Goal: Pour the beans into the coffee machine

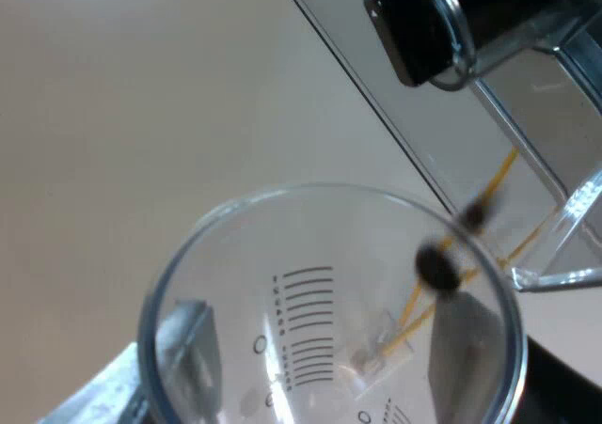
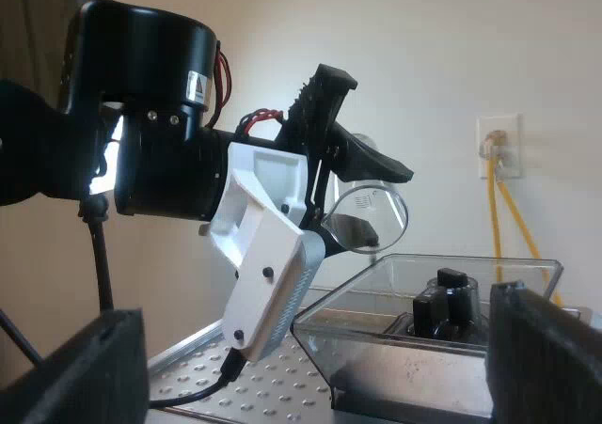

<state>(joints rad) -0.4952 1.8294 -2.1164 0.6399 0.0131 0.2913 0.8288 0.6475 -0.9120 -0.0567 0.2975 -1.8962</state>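
My left gripper (image 1: 324, 363) is shut on a clear measuring glass (image 1: 310, 255) with printed marks. The glass is tipped, mouth toward the machine's clear bean hopper (image 1: 555, 133). Two dark beans (image 1: 437, 266) blur past the glass rim on the hopper side. In the right wrist view the left gripper (image 2: 356, 156) holds the tilted glass (image 2: 374, 217) just above the open hopper (image 2: 433, 297), and a dark gripper finger shows through the glass. My right gripper (image 2: 310, 368) stands open below, level with the hopper, with nothing held between its black fingers (image 2: 80, 372).
A black knob (image 2: 447, 302) sits inside the hopper, also seen as the black knob (image 1: 419, 24) from the left wrist. The machine's perforated metal top (image 2: 193, 377) lies under the left arm. A wall socket (image 2: 496, 147) with a yellow cable is behind the hopper.
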